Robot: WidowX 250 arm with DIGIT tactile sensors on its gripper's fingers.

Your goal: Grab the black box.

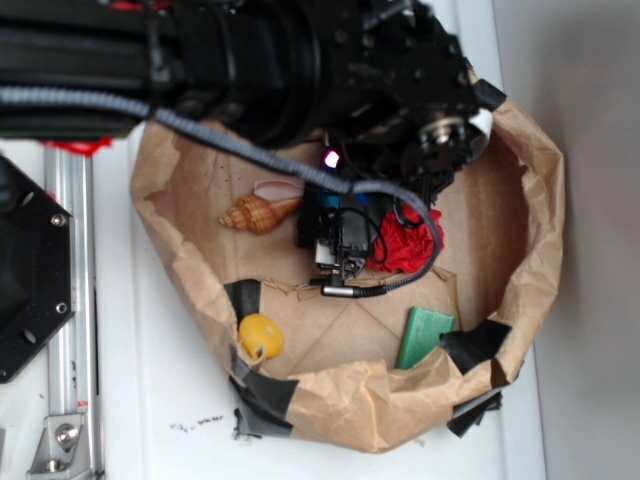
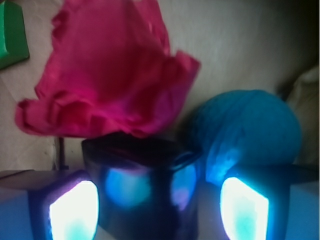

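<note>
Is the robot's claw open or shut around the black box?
Open. In the wrist view the claw has one finger on each side of the black box, with gaps showing, not squeezing it yet.

White tabletop point(image 1: 180, 400) under a crumpled brown paper enclosure point(image 1: 530, 220), grey wall point(image 1: 590, 100) alongside

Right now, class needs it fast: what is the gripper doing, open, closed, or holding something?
Gripper: open, its two fingers on either side of the black box; in the wrist view they do not look clamped on it yet.
</note>
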